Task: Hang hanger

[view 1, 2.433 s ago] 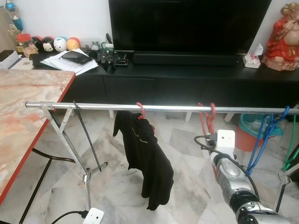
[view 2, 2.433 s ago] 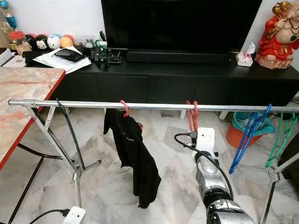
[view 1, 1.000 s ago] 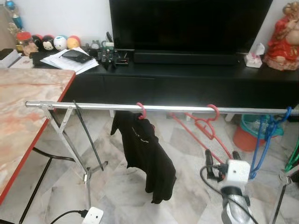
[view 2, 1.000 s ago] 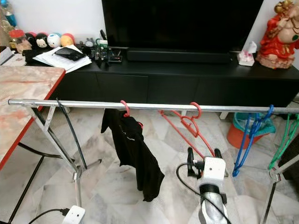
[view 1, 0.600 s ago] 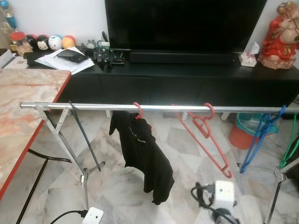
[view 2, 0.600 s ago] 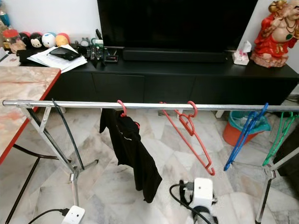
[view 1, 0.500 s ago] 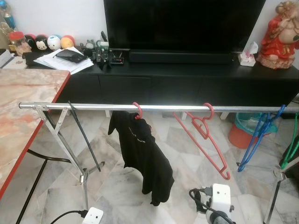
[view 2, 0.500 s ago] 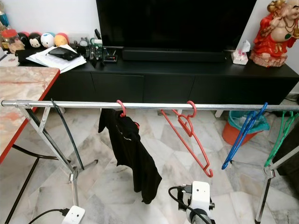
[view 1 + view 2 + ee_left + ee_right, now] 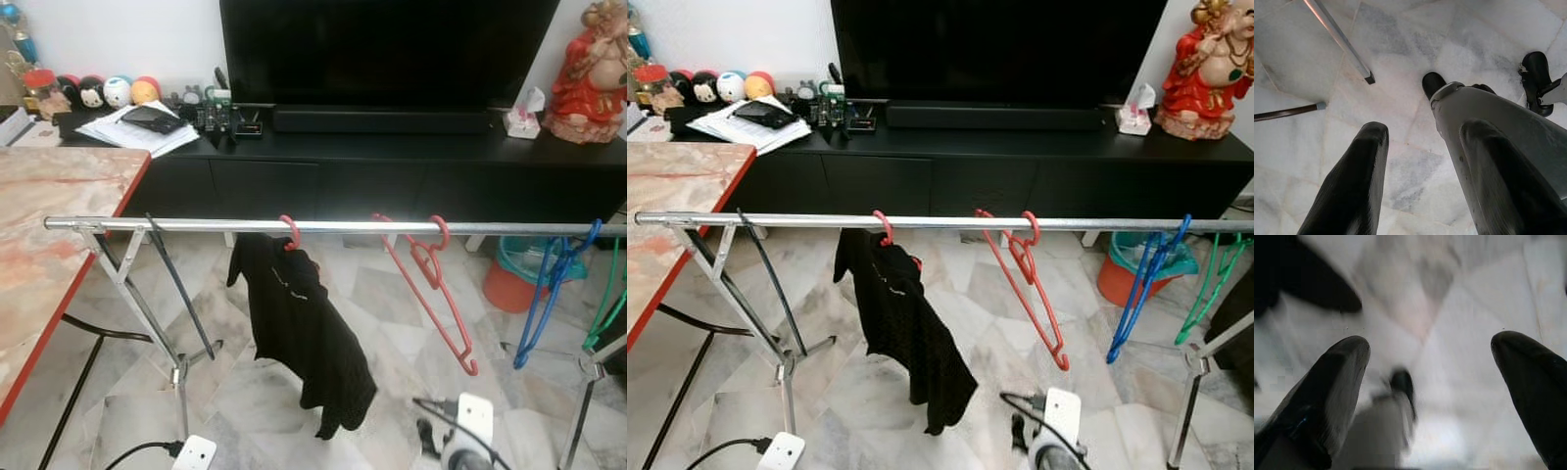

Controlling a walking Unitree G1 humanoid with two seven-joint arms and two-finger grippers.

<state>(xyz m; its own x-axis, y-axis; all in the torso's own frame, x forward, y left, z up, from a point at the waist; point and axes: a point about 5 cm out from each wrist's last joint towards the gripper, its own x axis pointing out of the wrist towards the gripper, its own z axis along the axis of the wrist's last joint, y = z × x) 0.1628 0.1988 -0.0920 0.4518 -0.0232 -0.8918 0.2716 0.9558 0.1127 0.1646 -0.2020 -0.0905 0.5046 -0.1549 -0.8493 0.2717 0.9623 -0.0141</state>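
**Red hanger on the rail, both claws empty and low**

The red hanger (image 9: 428, 284) hangs by its hook on the silver clothes rail (image 9: 196, 225), between the black garment (image 9: 299, 338) and the blue hangers (image 9: 554, 284). Its body is tilted, with the lower corner pointing down toward the robot's right side. Nothing touches it.

The black garment hangs from another red hook (image 9: 291, 232) on the same rail, a little to the left of the middle. At the right end of the rail, green hangers (image 9: 1210, 279) hang just beside the blue ones.

The right claw (image 9: 1430, 396) is low above the marble floor (image 9: 245, 392), well apart from the hanger. Its two black fingers (image 9: 1327, 382) are spread wide and hold nothing; this view is blurred. In the head views the right wrist (image 9: 462, 431) shows at the bottom edge, below the red hanger.

The left claw (image 9: 1420, 181) also points down at the floor, beside the robot's own leg and foot (image 9: 1432, 83). Its fingers (image 9: 1359, 171) stand apart and hold nothing.

Behind the rail there is a black TV cabinet (image 9: 392, 162) with a large television (image 9: 387, 49), papers (image 9: 137, 132) and a red figurine (image 9: 588, 73). On the left stands a marble tabletop (image 9: 49, 235) with a red edge.
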